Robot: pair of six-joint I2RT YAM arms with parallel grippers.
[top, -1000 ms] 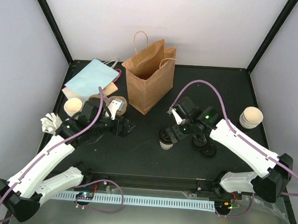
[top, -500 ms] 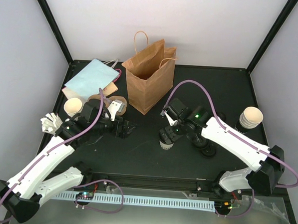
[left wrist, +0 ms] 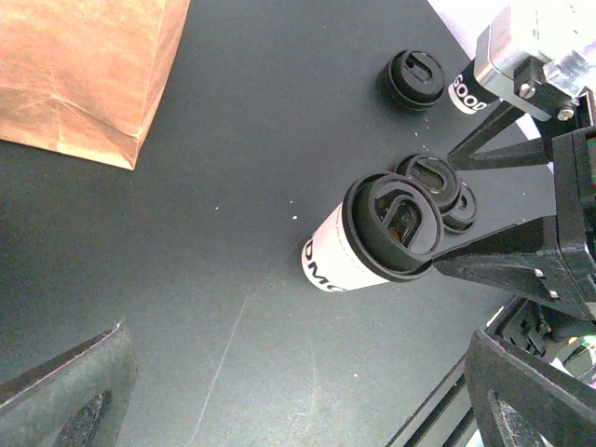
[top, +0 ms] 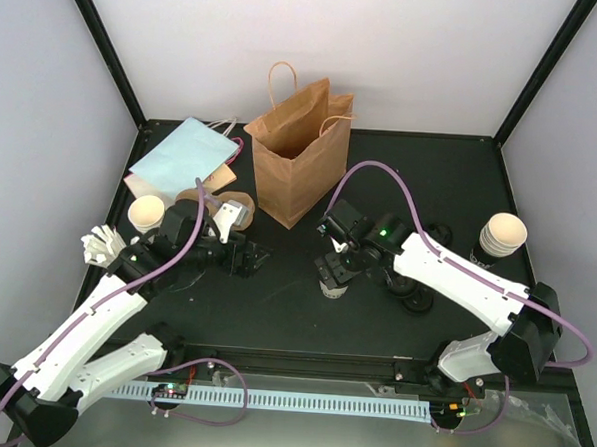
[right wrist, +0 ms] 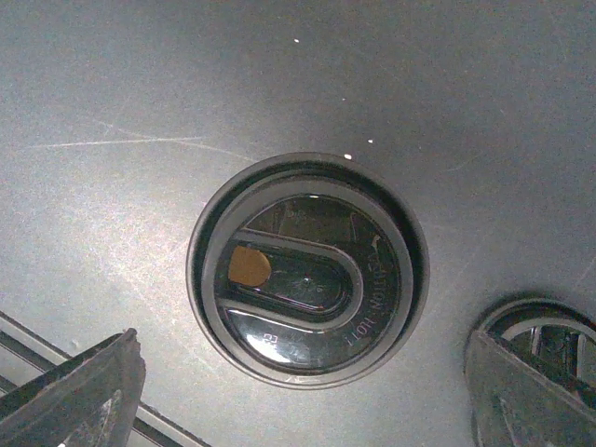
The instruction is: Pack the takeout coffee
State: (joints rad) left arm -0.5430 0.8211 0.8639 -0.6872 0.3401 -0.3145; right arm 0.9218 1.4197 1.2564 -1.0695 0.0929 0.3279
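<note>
Black-lidded cup [right wrist: 307,270], white lettered side; left tool [left wrist: 298,400], right tool [right wrist: 303,396] both spread, empty

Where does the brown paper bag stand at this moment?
In the top view the brown bag stands upright at the table's far middle, right of the flat blue bag, beyond the lidded cup.

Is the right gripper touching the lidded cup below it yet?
Apart. The right wrist view shows the lidded cup centred under the open right gripper, with bare table visible between each fingertip and the lid's rim.
</note>
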